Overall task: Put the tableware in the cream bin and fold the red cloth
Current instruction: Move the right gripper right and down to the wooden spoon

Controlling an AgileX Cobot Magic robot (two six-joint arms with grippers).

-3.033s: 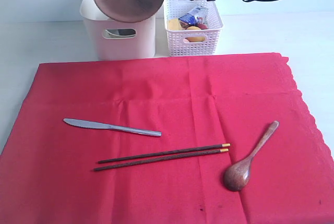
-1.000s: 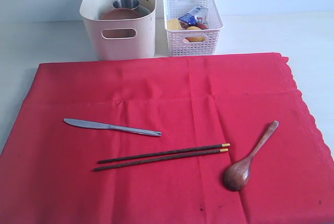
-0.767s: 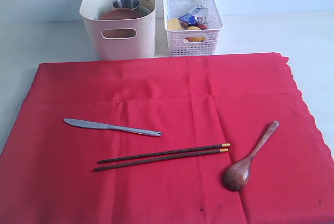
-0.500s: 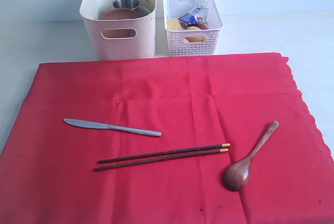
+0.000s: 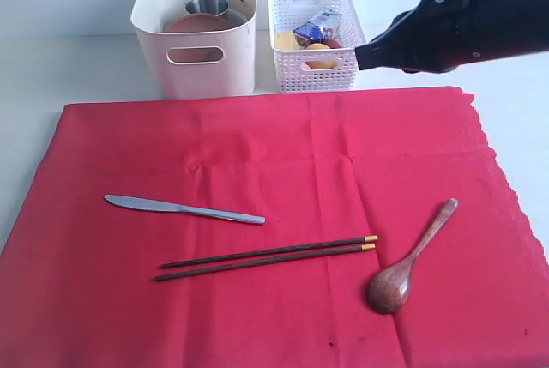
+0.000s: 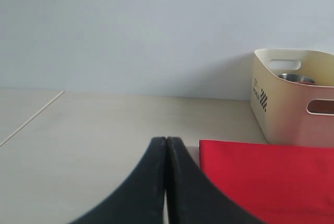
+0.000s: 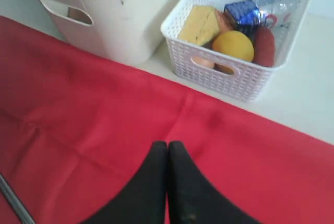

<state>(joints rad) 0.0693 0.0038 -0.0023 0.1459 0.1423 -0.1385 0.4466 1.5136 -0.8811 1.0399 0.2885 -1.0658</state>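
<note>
Red cloth (image 5: 257, 153) lies spread flat, unfolded. On it, well apart: steel knife (image 5: 183, 208) left, dark chopsticks (image 5: 268, 256) paired at centre, brown wooden spoon (image 5: 410, 261) right. Cream bin (image 5: 233, 63) stands upright just beyond the cloth's far edge, holding steel cup (image 5: 207, 6) and wooden plate (image 5: 193, 23).

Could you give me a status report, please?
Left gripper, right gripper shut, empty. Knife, chopsticks, spoon on red cloth; plate, cup in cream bin. Nothing blocking.
</note>
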